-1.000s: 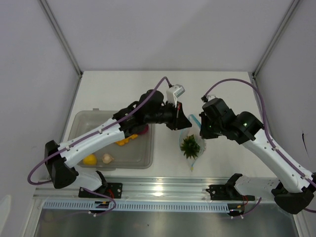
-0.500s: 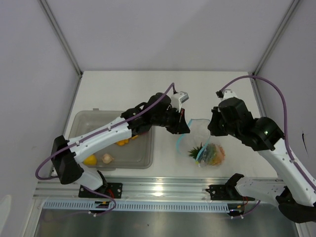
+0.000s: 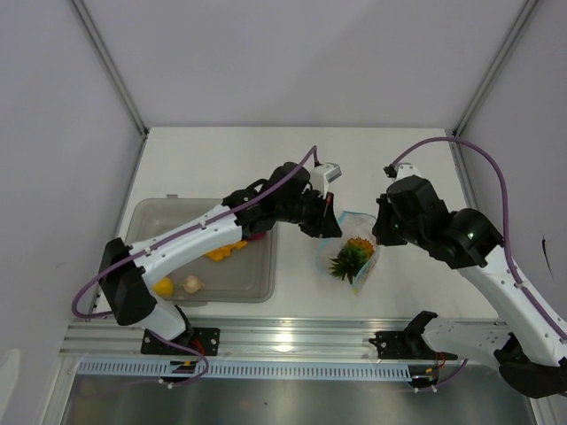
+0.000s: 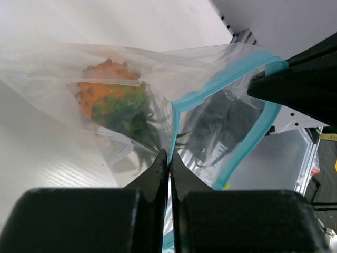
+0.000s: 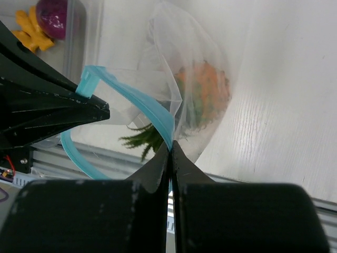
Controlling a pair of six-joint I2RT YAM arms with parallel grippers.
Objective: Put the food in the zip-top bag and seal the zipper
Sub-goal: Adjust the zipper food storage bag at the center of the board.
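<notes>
While left fingers and right fingers pinch the zipper, the tub sits beside the zip-top bag.

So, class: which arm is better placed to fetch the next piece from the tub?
Probably left. The left gripper pinches the bag beside the tub with lemon and garlic; the right gripper holds the opposite rim.

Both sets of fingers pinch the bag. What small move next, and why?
Probably the left fingers release the zipper and reach for the tub: lemon, garlic and onion lie there, only the leafy piece is bagged; the right fingers hold the bag.
</notes>
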